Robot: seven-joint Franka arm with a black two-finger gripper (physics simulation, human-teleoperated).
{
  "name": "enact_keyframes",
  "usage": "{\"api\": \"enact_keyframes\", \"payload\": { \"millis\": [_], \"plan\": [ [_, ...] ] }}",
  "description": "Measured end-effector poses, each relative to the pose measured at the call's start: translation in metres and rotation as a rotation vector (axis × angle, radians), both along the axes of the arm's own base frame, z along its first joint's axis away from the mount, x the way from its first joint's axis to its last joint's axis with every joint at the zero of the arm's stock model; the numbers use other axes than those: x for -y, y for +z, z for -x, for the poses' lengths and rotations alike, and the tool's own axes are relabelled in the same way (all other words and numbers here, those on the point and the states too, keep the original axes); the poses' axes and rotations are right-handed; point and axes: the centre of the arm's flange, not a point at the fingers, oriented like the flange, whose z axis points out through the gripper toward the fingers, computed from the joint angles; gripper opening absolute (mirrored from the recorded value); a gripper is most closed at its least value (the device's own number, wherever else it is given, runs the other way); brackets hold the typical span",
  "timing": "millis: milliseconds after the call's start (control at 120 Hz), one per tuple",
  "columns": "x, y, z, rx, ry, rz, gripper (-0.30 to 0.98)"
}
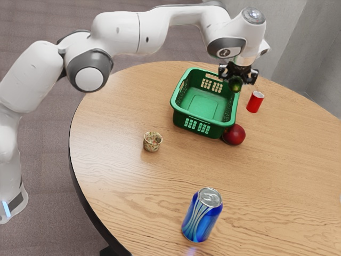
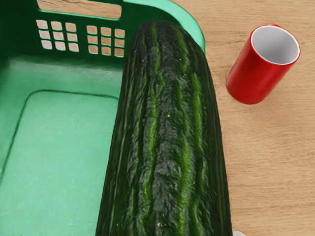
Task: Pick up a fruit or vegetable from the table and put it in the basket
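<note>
Because the long dark-green ridged cucumber [image 2: 167,137] must clear the green plastic basket's wall [image 1: 216,129], the black two-finger gripper [image 1: 237,78] holds it raised, pinched from both sides. It is near the rim at the exterior view's right; releasing probably needs first a shift inward.

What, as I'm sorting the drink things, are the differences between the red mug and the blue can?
The red mug is plain red outside and white inside; the blue can is blue with pale curving lines. The mug's top is open, while the can's is covered by a silvery lid. The mug stands near the basket, the can well away from it. Both are roughly cylindrical and upright.
</note>
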Motion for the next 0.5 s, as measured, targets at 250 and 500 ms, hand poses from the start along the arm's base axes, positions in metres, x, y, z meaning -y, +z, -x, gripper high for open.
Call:
{"api": "enact_keyframes", "payload": {
  "millis": [250, 500],
  "plan": [
    [-0.017, 0.006, 0.006, 0.006, 0.016, 0.103, 0.39],
    [0.012, 0.010, 0.013, -0.006, -0.052, 0.161, 0.64]
  ]
}}
